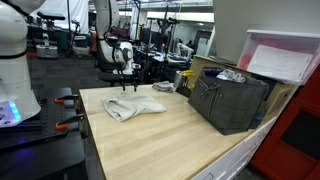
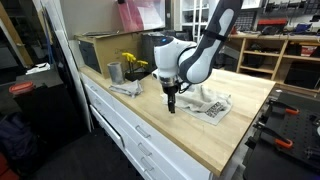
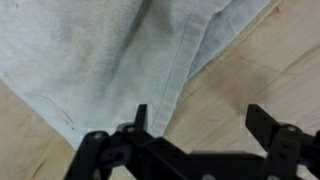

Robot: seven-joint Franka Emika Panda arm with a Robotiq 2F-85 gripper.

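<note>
Plainly, the pincer (image 3: 198,120) stands wide open and holds nothing: in the wrist view we see its two dark fingers spread apart, with empty air between them. It hangs just above a pale, rumpled cloth (image 3: 100,60), one finger over the cloth's stitched hem and the other over bare wood. In both exterior views the cloth (image 1: 135,107) lies flat on the wooden worktop (image 1: 170,145), toward the end nearest the arm's base and well apart from the dark fabric bag (image 1: 232,100) at the opposite end; the pincer (image 1: 124,88) is poised over the cloth's edge rather than its middle. In an exterior view a metal cup (image 2: 114,72) stands near the worktop's far end, some way off from the cloth (image 2: 212,105). We judge the main risk to be this off-centre placing: if the fingers close where they are, they may catch only the thin hem, or nothing, and the cloth could slip free. A straight descent could also press one fingertip hard against the wood, and any sideways drag might bunch the fabric.
</note>
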